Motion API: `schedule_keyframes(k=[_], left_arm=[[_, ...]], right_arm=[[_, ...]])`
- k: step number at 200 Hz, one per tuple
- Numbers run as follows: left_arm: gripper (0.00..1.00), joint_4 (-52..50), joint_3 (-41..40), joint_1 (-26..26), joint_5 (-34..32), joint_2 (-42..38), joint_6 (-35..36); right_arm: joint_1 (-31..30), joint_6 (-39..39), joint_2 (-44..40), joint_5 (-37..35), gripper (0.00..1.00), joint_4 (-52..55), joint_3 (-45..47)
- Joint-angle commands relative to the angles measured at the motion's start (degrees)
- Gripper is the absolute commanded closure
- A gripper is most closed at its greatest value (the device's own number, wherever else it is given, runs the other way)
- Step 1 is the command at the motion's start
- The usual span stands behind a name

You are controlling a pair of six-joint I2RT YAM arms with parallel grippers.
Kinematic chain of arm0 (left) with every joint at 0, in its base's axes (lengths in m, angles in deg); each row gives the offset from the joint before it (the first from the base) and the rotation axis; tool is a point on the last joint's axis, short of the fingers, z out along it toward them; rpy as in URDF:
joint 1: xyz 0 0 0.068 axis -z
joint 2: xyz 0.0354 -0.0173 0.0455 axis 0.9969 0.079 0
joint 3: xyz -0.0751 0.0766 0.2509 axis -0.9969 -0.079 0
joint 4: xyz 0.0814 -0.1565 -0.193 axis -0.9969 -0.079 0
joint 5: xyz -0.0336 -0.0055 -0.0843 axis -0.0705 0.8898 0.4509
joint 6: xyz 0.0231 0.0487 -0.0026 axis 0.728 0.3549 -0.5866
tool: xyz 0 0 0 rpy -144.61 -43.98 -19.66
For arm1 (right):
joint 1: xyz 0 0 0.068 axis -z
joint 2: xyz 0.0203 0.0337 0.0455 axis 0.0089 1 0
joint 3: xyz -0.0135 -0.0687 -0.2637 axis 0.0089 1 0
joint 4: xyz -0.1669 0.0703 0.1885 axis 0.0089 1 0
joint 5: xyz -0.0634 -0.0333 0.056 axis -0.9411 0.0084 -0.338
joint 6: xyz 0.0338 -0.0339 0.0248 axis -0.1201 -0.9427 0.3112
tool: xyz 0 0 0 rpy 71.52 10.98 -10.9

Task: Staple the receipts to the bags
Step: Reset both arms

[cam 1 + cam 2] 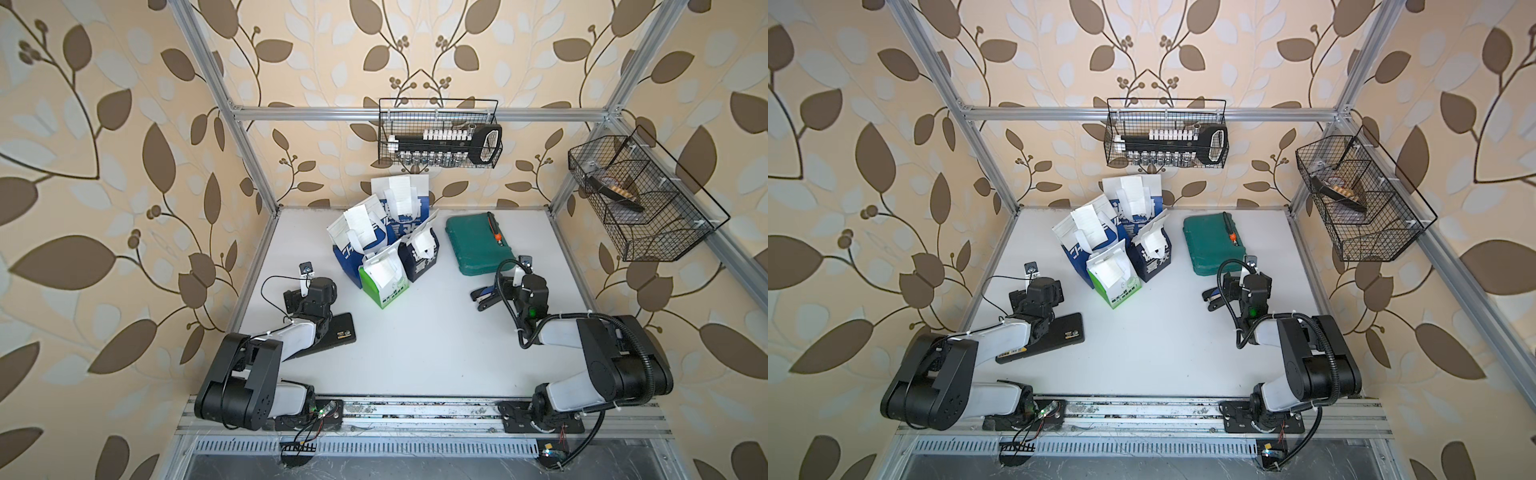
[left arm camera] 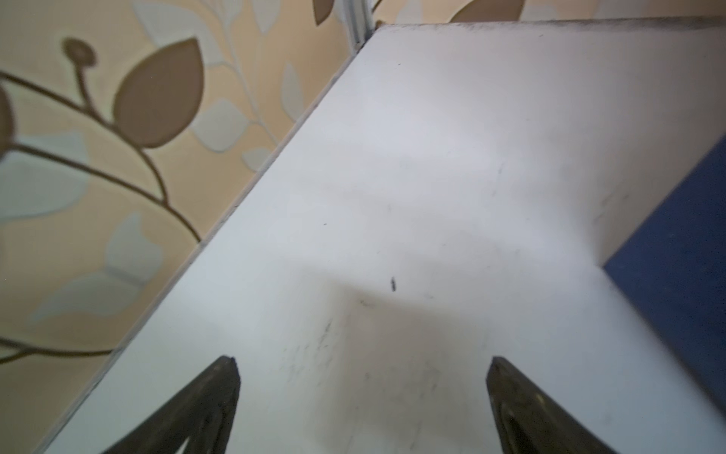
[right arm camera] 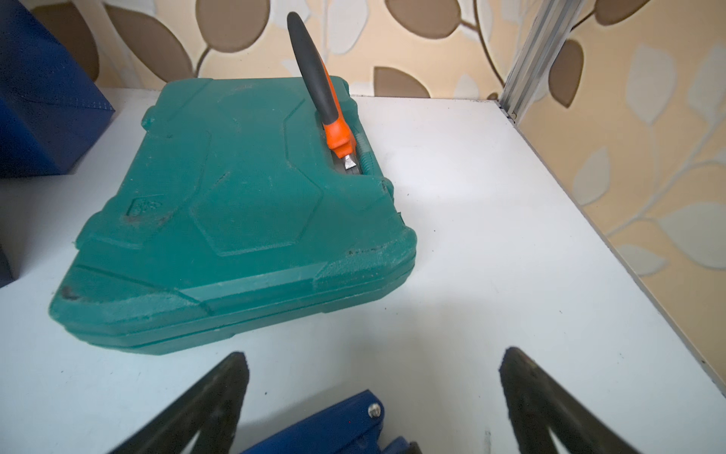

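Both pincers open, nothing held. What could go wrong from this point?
The bags stand packed together; reaching one may tip its neighbours or dislodge the receipts lying on top. The right pincer hangs open over the stapler, with the green case close by; a skewed grasp could push the stapler away.

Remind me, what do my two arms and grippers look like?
Both arms have black joints and white link covers. The left arm carries a thin black cable; the right arm a thick corrugated black hose and a green light. The left gripper and right gripper have dark, tapering, pointed fingers.
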Motion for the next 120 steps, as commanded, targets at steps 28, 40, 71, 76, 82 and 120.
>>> schedule_keyframes(k=[28,40,71,76,82,120], left_arm=[[0.01,19.92,-1.93,-1.09,12.34,8.32,5.49],[0.01,16.19,-0.60,-2.46,14.07,7.66,3.96],[0.01,14.77,0.12,-3.64,15.19,7.83,3.05],[0.01,14.82,0.04,-3.65,15.18,7.72,3.06],[0.01,14.82,-0.04,-3.68,15.13,7.68,3.08],[0.01,14.74,-0.42,-3.60,15.31,6.86,3.14]], right_arm=[[-0.13,0.66,0.22,0.88,0.00,-1.46,0.08],[-0.10,0.57,0.33,0.88,0.00,-1.56,0.08],[-0.01,0.55,0.49,0.86,0.00,-1.46,-0.10],[-0.07,0.56,0.51,0.79,0.00,-1.46,-0.10],[-0.01,0.55,0.46,0.80,0.00,-1.33,-0.08],[-0.06,0.63,0.33,0.88,0.00,-1.21,-0.01]])
